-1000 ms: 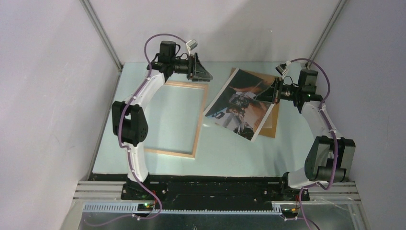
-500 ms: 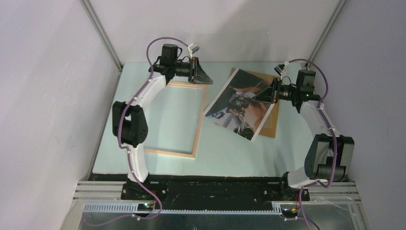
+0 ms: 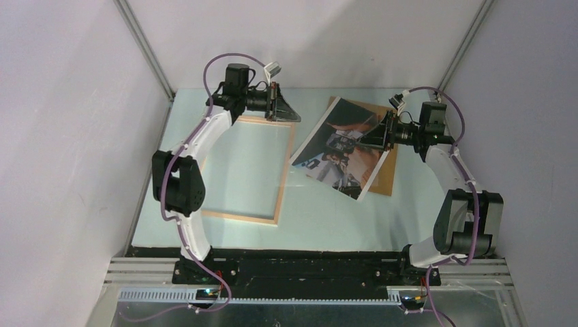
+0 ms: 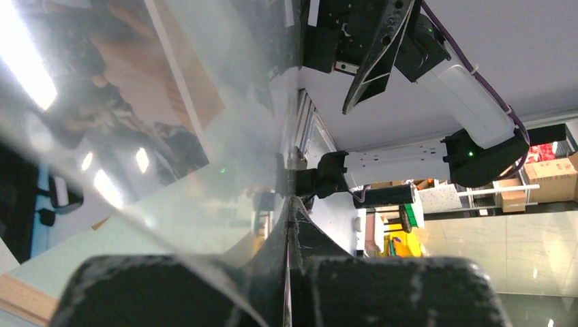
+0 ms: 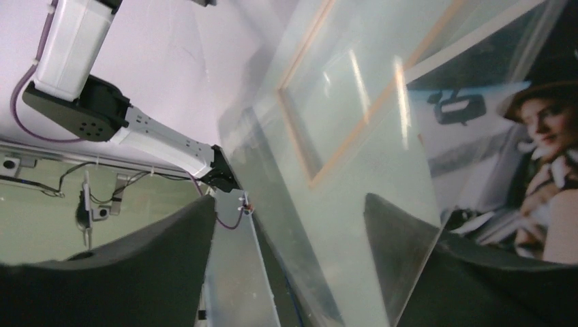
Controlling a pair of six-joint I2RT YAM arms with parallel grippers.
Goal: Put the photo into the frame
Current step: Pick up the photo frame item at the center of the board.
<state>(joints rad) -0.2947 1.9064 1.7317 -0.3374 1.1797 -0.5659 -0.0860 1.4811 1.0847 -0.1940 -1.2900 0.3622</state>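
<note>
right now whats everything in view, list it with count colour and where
frame: one, pale wood, flat on the table's left half
photo: one, dark scene with white border, face up right of centre, on the backing board
backing board: one, brown, under the photo
clear pane: one, transparent, raised between the two grippers
table: one, pale blue-green
left gripper: one, black, over the frame's far rail, shut on the clear pane
right gripper: one, black, over the photo's far side, fingers apart around the pane's edge
</note>
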